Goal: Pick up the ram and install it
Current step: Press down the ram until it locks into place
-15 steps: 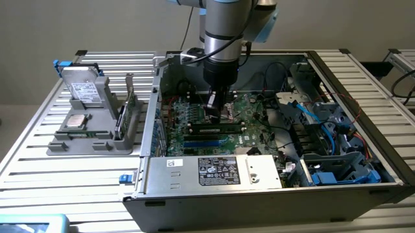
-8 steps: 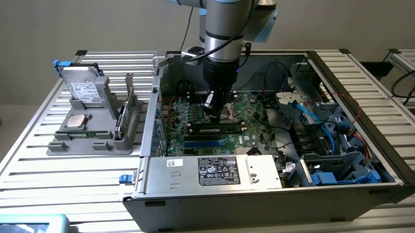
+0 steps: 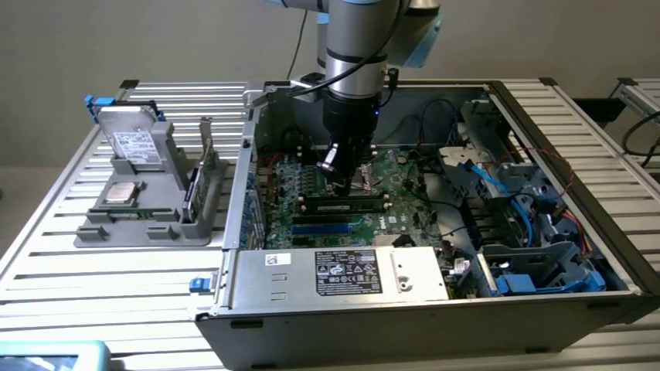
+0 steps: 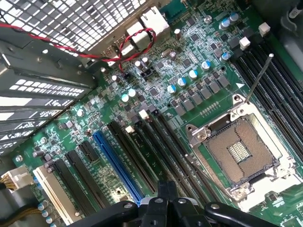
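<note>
The ram (image 3: pixel 345 206), a long narrow stick with dark chips, sits along the black memory slots of the green motherboard (image 3: pixel 397 166) inside the open computer case. My gripper (image 3: pixel 344 171) hangs over the board just behind that stick, near the processor socket (image 3: pixel 372 182). In the wrist view the fingertips (image 4: pixel 163 188) are pressed together with nothing between them, above the long black memory slots (image 4: pixel 173 142) and beside the bare socket (image 4: pixel 241 151).
A grey fixture (image 3: pixel 154 224) on the slatted table at the exterior view's left holds a hard drive (image 3: pixel 134 143), a silver processor chip (image 3: pixel 122 193) and a green board on edge (image 3: pixel 198 182). The power supply (image 3: pixel 345 272), cables (image 3: pixel 484 174) and case walls hem in the board.
</note>
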You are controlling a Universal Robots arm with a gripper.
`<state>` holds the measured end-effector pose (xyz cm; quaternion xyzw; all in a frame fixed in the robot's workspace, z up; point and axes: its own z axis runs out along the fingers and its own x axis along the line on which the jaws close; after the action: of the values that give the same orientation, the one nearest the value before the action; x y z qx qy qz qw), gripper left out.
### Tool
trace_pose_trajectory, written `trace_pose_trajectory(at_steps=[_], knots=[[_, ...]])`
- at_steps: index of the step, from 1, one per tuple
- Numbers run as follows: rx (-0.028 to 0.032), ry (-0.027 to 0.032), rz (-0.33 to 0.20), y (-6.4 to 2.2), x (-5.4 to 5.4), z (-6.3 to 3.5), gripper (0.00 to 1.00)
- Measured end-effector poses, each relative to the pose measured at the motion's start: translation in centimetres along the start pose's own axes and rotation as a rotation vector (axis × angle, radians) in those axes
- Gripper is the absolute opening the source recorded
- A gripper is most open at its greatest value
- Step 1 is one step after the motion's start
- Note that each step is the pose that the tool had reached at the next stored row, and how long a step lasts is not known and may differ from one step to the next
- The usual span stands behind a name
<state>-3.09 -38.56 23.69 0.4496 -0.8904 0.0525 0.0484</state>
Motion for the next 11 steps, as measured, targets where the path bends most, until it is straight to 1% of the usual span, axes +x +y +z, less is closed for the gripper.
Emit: trace_pose_trajectory(at_steps=[2, 7, 11], knots=[[0.0038, -0.0036, 0.019, 0.0, 0.0, -0.02, 0.11], [0.0221, -0.0195, 0.065, 0.01, -0.01, -0.03, 0.11], [0.0327, -0.0289, 0.104, 0.01, -0.01, -0.04, 0.11]])
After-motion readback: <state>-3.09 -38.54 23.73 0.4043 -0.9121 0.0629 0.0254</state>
